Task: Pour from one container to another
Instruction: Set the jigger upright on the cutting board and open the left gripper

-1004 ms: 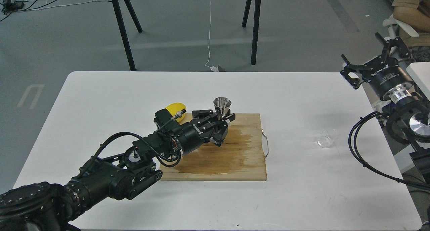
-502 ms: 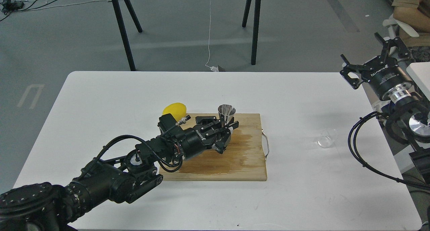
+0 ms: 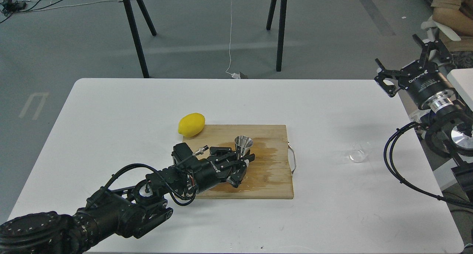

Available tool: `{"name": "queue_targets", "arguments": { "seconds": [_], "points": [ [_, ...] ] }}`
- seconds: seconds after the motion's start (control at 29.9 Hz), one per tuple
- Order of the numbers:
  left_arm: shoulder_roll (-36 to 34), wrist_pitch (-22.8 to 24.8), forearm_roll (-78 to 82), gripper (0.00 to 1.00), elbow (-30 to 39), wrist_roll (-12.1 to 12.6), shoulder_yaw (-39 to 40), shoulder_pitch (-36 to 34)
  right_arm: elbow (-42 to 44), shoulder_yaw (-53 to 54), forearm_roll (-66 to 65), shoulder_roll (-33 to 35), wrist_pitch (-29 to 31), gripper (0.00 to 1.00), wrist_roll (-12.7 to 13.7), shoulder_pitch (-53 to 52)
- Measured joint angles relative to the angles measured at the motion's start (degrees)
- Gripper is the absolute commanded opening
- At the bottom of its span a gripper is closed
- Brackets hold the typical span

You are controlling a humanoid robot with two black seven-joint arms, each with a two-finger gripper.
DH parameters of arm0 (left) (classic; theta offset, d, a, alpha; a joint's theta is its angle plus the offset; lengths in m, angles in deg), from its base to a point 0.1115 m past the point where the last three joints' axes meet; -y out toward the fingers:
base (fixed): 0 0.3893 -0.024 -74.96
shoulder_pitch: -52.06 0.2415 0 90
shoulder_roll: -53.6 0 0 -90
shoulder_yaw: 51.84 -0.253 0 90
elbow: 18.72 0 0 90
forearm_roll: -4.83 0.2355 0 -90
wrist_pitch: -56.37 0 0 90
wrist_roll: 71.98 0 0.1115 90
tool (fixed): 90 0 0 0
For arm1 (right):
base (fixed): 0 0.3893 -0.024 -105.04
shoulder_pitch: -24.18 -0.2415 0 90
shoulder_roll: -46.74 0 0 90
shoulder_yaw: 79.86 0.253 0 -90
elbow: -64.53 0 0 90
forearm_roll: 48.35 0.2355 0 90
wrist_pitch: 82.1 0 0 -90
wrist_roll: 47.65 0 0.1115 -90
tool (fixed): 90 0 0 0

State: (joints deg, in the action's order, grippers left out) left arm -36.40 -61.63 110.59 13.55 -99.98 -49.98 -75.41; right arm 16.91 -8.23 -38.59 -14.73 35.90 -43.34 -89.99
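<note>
Left gripper (image 3: 242, 164) pinching the steel jigger (image 3: 243, 144) at its lower part, cup mouth up, roughly upright, over the near half of the wooden cutting board (image 3: 273, 184). Lower cone hidden behind the fingers, so can't tell whether the base is touching the board or just above it. Wet stain on the board just right of and beyond the gripper. Lemon (image 3: 191, 124) off the board's far-left corner, beyond and left of the gripper, clear of the work.

Right gripper (image 3: 414, 64) spread, empty, raised off the table's far right edge. Glass cup (image 3: 358, 153) on the table, well right of the left gripper, past the board's metal handle (image 3: 292, 160), and nearer and below the right gripper. Contents not readable: too clear and too small to judge a fill level.

Step in hand, by judgement: parking the receiver, then fetching the cup. To do it well:
- Keep the jigger vertical; narrow waist and small foot make it tippy.
- Set it on a dry patch of the board, not the wet streak.
- Either hold it steady through the pour or release straight back, no sideways drag.
- Bring the right gripper down onto the cup from above or the side, grip low on the wall; glass likely slippery.
- Small mouth on the jigger: tilt slowly, lip close over the rim.
</note>
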Motion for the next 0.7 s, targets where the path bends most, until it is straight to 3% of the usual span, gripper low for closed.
{"name": "queue_targets", "arguments": {
  "seconds": [0.2,0.6,0.7],
  "points": [
    [0.0,0.0,-0.19,0.24,-0.12,0.0,-0.01,0.03,-0.1,0.0,0.0,-0.2,0.0,1.0,0.0,0.0],
    [0.01,0.0,-0.11,0.28,-2.17,0.0,-0.17,0.04,-0.2,0.15,0.09,-0.06,0.0,1.0,0.0,0.0],
    [0.01,0.0,-0.09,0.33,-2.2,0.0,-0.25,0.04,-0.2,0.17,0.09,-0.04,0.0,1.0,0.0,0.0]
  ]
}}
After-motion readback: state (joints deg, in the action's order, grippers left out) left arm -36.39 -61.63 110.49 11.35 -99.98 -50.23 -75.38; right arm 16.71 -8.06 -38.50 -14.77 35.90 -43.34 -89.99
